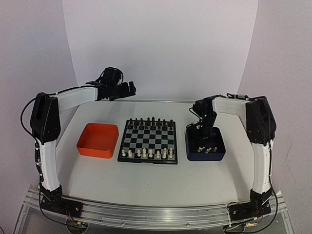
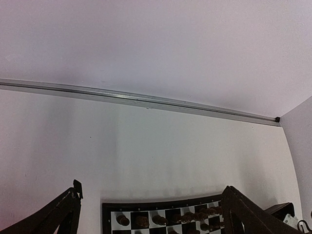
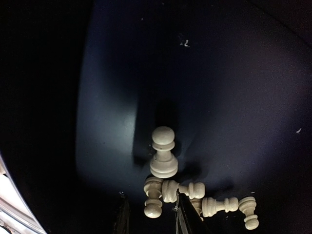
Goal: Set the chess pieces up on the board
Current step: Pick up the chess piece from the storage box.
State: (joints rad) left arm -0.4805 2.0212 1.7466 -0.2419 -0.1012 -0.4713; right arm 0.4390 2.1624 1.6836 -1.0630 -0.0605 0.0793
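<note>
Several cream-white chess pieces (image 3: 163, 158) in dark blue tray (image 3: 219, 73), one upright

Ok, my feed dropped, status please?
Left gripper open, raised, empty. Right gripper open inside dark blue tray, straddling a fallen chess piece. Nothing blocking the board.

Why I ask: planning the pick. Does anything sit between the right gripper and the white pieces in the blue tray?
Nothing visible. The right gripper hangs inside the dark blue tray, jaws apart over the lying chess pieces.
</note>
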